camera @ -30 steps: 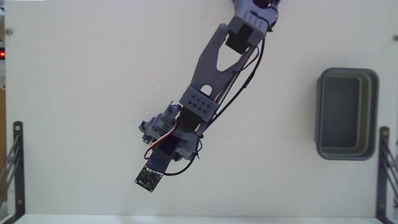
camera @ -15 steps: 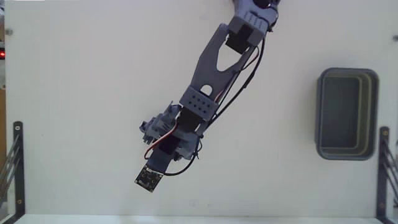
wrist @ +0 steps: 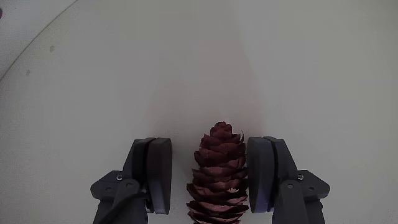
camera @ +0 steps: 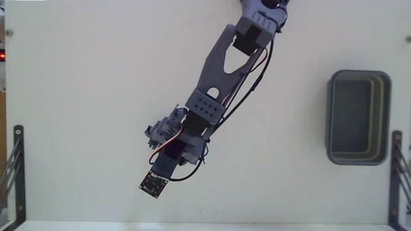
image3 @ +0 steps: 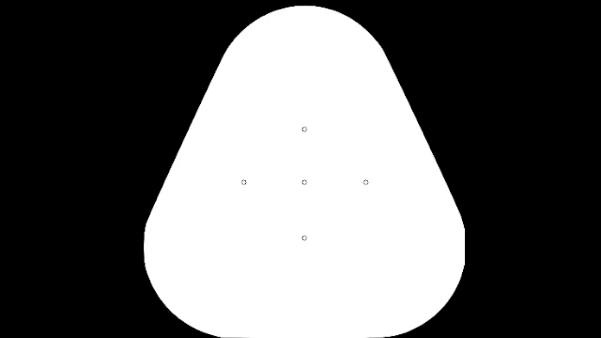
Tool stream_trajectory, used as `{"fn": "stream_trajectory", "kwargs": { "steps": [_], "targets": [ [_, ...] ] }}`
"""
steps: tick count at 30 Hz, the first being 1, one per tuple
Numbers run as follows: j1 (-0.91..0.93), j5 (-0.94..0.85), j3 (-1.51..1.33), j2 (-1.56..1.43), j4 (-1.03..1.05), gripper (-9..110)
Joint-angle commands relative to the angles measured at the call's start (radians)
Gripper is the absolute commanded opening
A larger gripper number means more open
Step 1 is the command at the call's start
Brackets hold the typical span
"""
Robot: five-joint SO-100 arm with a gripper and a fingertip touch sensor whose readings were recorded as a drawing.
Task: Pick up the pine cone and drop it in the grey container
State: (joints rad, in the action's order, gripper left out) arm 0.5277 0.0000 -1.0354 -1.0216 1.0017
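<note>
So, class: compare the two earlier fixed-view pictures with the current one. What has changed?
Nothing visibly changed. The arm holds the same pose over the table, and the grey container sits at the right as before.

- A plain white counter [camera: 83,96] is seen in the fixed view, and its surface [wrist: 298,68] fills the wrist view.
- The grey container [camera: 358,117] is set on the counter near the right edge in the fixed view.
- The pine cone [wrist: 217,177] is seen lying on the counter in the wrist view, tip pointing up the picture.
</note>
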Motion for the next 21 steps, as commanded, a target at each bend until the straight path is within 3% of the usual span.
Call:
{"fn": "stream_trajectory", "kwargs": {
  "steps": [1,21],
  "targets": [
    [0.007,0.000,0.002,-0.060,-0.004,70],
    [0.007,0.000,0.002,-0.060,-0.004,65]
  ]
}}
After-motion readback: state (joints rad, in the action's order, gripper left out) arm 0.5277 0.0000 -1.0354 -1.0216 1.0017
